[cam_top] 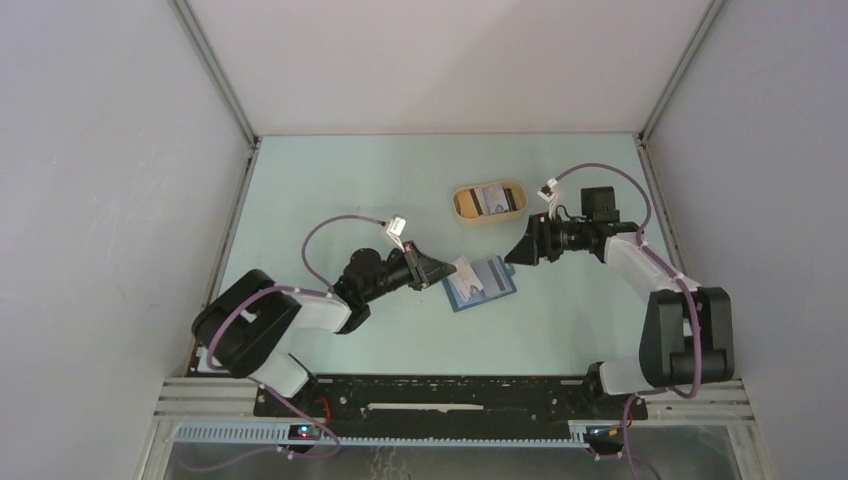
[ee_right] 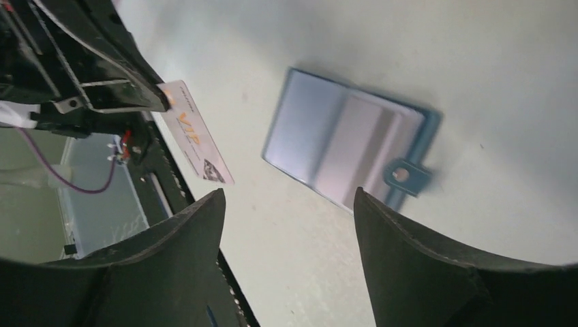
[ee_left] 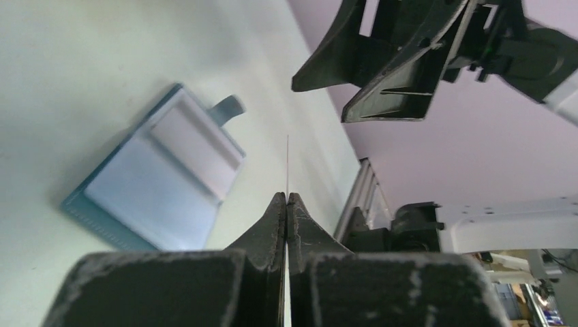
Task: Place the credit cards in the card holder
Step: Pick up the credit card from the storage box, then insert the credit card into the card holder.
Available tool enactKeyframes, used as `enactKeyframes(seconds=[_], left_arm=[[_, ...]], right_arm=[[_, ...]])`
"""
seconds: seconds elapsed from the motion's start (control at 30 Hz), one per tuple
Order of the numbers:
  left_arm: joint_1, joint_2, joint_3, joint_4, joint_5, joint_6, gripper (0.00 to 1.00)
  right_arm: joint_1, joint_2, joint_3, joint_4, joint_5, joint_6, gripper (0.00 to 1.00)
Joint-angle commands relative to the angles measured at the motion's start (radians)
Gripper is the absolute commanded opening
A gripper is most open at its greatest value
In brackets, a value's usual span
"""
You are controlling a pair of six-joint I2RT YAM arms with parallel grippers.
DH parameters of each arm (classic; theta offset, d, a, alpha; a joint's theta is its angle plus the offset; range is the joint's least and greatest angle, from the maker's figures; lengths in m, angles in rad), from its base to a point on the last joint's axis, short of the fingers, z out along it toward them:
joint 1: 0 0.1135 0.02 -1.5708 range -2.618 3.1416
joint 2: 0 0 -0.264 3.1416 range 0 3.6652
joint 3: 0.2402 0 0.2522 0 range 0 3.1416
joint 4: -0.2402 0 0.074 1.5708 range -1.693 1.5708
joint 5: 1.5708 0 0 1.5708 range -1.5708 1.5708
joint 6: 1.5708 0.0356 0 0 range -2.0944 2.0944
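Tabletop [cam_top: 330, 180] pale green beneath card holder [cam_top: 497, 274]

The left gripper [ee_left: 287, 199] has its two fingers pressed together on a credit card [ee_left: 287, 163], which shows edge-on (only a thin pale line rising from the tips). To the left, the card holder [ee_left: 157, 184] lies open and flat on the pale table [ee_left: 82, 68], its snap tab [ee_left: 230, 107] sticking out from the far edge. Above, the right gripper [ee_left: 320, 101] hangs with jaws apart.
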Motion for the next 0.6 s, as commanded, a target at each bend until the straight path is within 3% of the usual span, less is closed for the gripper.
enactKeyframes(seconds=[0.0,0.57], left_arm=[[0.004,0.126,0.060,0.151,-0.043,-0.054,0.00],[0.035,0.313,0.086,0.229,-0.084,-0.079,0.00]], right_arm=[[0.012,0.084,0.072,-0.100,0.138,-0.105,0.80],[0.059,0.285,0.142,-0.108,0.265,-0.101,0.80]])
